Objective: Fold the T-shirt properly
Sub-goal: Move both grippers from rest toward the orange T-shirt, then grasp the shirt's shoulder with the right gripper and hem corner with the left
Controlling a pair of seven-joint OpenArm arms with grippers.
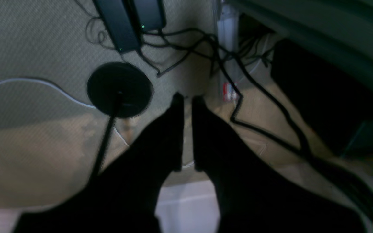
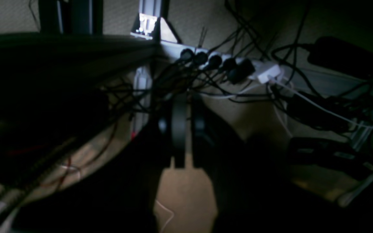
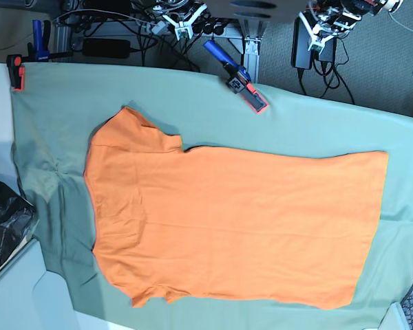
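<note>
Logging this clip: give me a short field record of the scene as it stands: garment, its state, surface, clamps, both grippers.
garment: orange T-shirt
state: spread flat, unfolded, sleeves at the base view's left, hem at its right
surface: green cloth under the shirt
clamps: blue and orange clamp on the cloth's far edge; another clamp at the far left corner
left gripper: jaws nearly together, empty, off the table above the floor cables
right gripper: shut, empty, off the table near a power strip

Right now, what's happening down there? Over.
Left gripper and right gripper shut, empty, off the table. T-shirt flat, unfolded on green cloth. Nothing on it.
</note>
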